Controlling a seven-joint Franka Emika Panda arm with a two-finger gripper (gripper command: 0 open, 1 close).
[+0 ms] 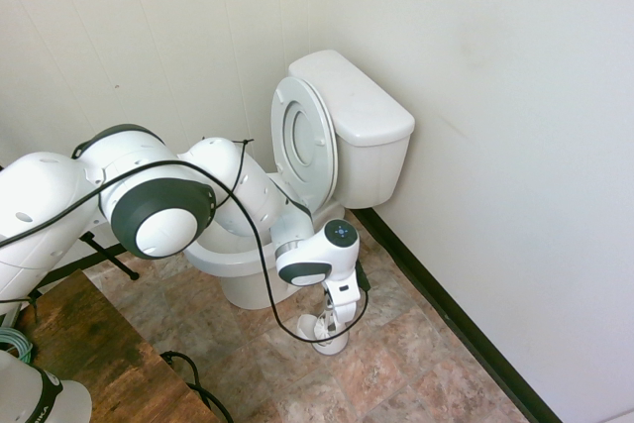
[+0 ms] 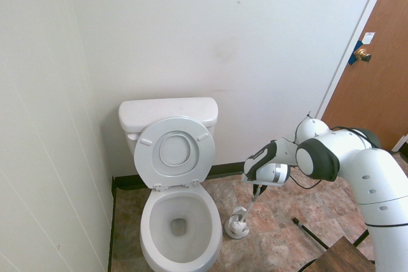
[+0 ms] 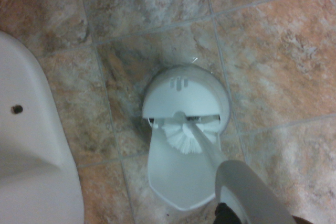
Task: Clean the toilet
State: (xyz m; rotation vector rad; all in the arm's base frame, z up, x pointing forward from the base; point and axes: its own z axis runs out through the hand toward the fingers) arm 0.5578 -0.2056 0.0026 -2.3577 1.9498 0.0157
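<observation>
The white toilet stands against the wall with seat and lid raised, its bowl open. The toilet's base shows in the wrist view. On the tiled floor right beside it sits a small white brush holder. The brush's bristle head rests at the holder's mouth. Its white handle runs up to my gripper, which is shut on the handle's top, low over the floor beside the bowl.
A white wall with a black baseboard runs close behind the holder. A brown door is at the far side. A wooden table top lies near the arm's base. A leg of a dark stand rests on the tiles.
</observation>
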